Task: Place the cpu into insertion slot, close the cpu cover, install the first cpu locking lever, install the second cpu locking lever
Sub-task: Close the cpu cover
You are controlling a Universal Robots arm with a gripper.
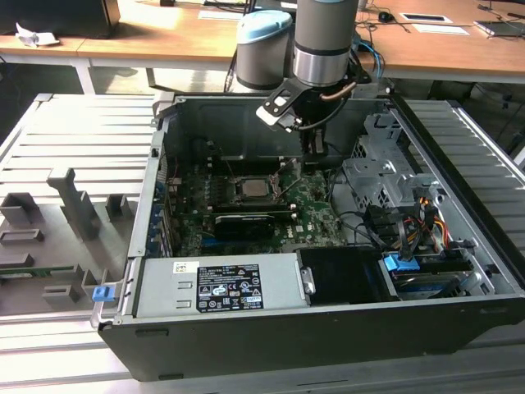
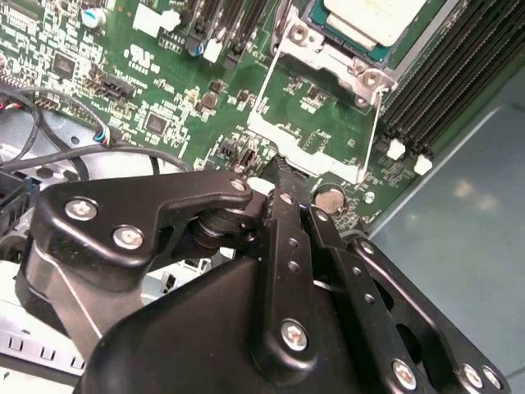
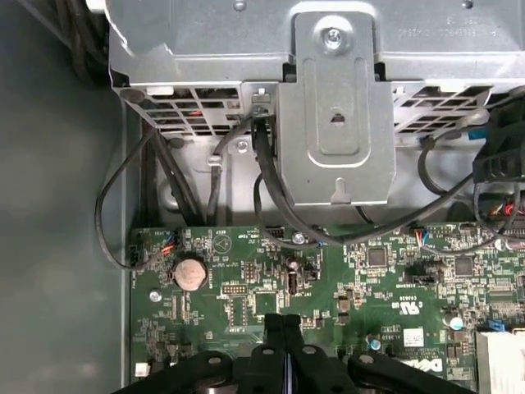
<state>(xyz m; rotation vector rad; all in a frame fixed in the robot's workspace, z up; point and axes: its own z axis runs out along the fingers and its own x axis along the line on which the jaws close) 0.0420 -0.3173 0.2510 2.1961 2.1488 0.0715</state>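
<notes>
Cpu point(image 2: 373, 15): lying flat, metal face up, in the insertion slot point(image 2: 354, 48), mid-board and to the exterior view's left of the arm's tip.

Claw point(image 2: 285, 176): pressed shut, fingers point(image 3: 273, 332) together with nothing seen between them, low over the green motherboard point(image 3: 344, 287). Just beyond its tip, the cpu cover point(image 2: 299, 146), not yet down, tilted up off the slot on the claw's side and showing green board through its cut-out. Close by the tip too, a coin cell point(image 2: 330, 198). Farther out, the long black memory slots point(image 2: 443, 90), then the grey drive cage point(image 3: 332, 107) and loose black cables point(image 3: 115, 205) at the case wall.

Likely trouble: a thin plate edge against a narrow closed tip (easy to slip off), letting the cover flop back or the tip scrape board parts. Also a lid forced onto a chip sitting askew, bending pins.

Hard to judge: any contact between tip and cover; the nature of the thin bright rods along the cover's sides (levers or frame edges). Cpu cut off at the picture edge in the second wrist view, near board hidden behind the claw's own black links.
</notes>
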